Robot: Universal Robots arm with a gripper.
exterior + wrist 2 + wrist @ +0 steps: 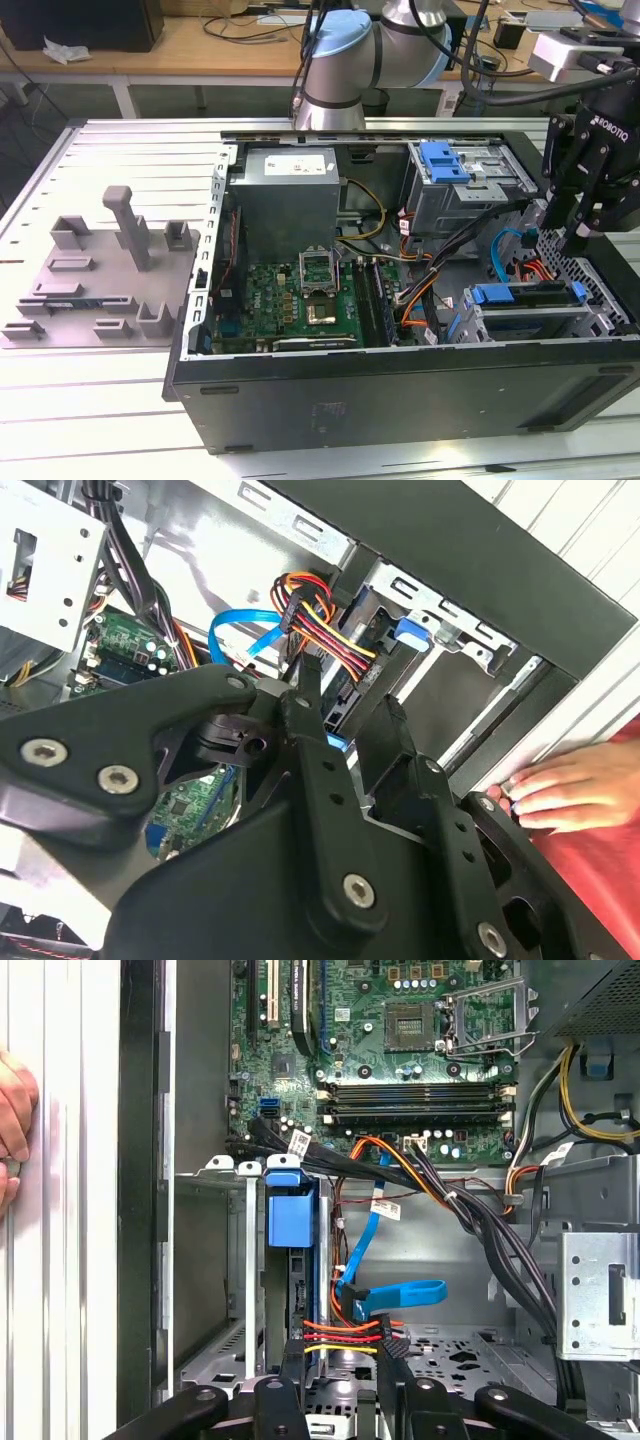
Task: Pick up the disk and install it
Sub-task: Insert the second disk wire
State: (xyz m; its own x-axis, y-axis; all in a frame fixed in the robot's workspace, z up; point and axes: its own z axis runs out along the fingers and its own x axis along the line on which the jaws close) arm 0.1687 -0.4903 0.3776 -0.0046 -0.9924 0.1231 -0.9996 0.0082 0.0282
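While my hand (340, 1365) hangs empty with its fingers (292, 1380) narrowly parted, the disk (297, 1260) stands on edge in the drive cage (530, 320) of the computer case (400, 390), just beyond my fingertips, cables plugged in.

Count: one open black tower computer case (400, 385) on one slatted white metal bench (110, 400), one green motherboard (300, 300), one boxy grey power supply (290, 200), one silver hard drive in a blue plastic carrier (525, 300), one square light-blue latch on a grey metal cage (445, 160). One grey plastic fixture tray with upright posts (100, 270) beside the case, one black two-finger gripper (575, 235). One flat blue data cable (395, 1295), one person's hand (575, 790) at the bench.
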